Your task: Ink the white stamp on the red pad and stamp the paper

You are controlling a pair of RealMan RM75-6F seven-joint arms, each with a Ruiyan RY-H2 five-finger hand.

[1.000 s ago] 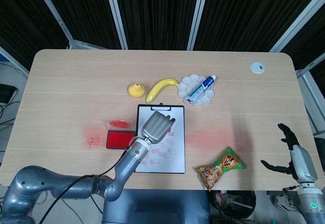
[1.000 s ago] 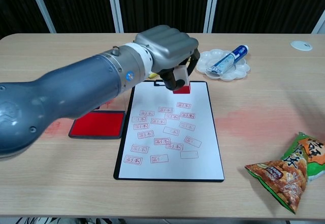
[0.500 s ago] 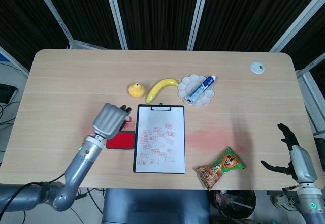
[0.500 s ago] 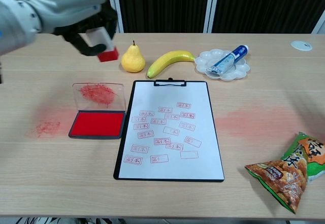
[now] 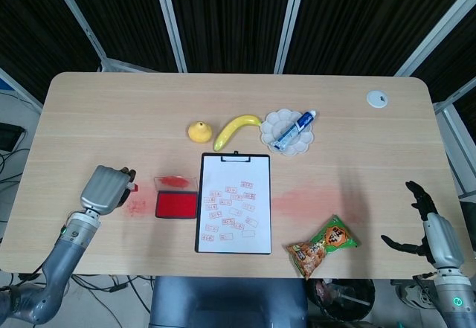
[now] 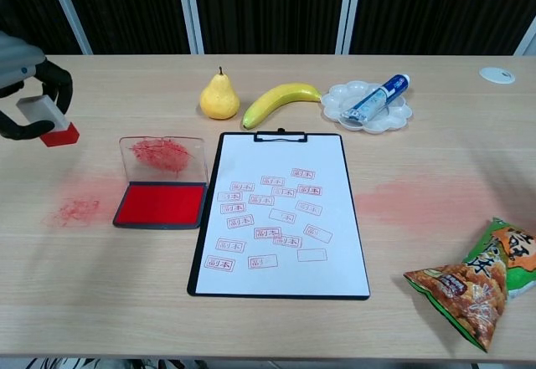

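The left hand (image 6: pixel 25 93) grips the white stamp (image 6: pixel 48 122) by its body. Probably light and rigid, best held by the sides. The right hand (image 5: pixel 425 227) is spread, holding nothing

The wooden table (image 6: pixel 117 302) carries a red ink pad (image 6: pixel 162 203), a clipboard with stamped paper (image 6: pixel 279 215), a pear (image 6: pixel 219 98), a banana (image 6: pixel 280 101), a white dish (image 6: pixel 368 108), a snack bag (image 6: pixel 475 276), red smears, and possibly a cable grommet (image 6: pixel 497 74).
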